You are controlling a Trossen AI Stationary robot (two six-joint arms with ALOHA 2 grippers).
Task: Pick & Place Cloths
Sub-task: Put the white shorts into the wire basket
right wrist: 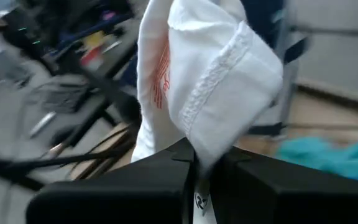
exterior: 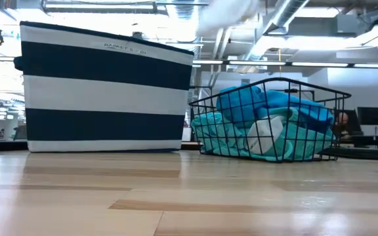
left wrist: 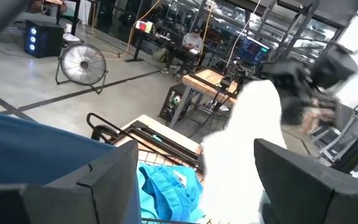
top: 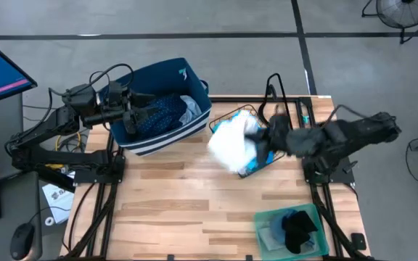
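My right gripper [top: 261,141] is shut on a white cloth [top: 231,145] held high over a black wire basket [exterior: 268,121]. The basket holds turquoise and blue cloths [exterior: 274,108]; the left wrist view shows a turquoise one [left wrist: 166,186]. The white cloth shows as a blur at the top of the low view [exterior: 228,13]. My left gripper [top: 133,119] waits open and level above the navy striped bin [top: 162,141], where a dotted navy cloth [top: 162,112] and a pale one [top: 189,109] lie. Its fingers [left wrist: 110,180] hold nothing. My right gripper [right wrist: 197,167] pinches a bunched fold of the white cloth [right wrist: 207,146] between its two fingers, close to a stitched hem [right wrist: 213,87]. The fingers slant a little downward, coming from the table's right side. The cloth is lifted clear of the basket and billows loosely beyond the fingertips.
A translucent green tray [top: 267,217] with a black cloth [top: 298,228] sits at the table's near right corner. Bare wood [top: 187,196] lies in the middle and near left. The tall bin [exterior: 104,88] stands at the far left beside the basket.
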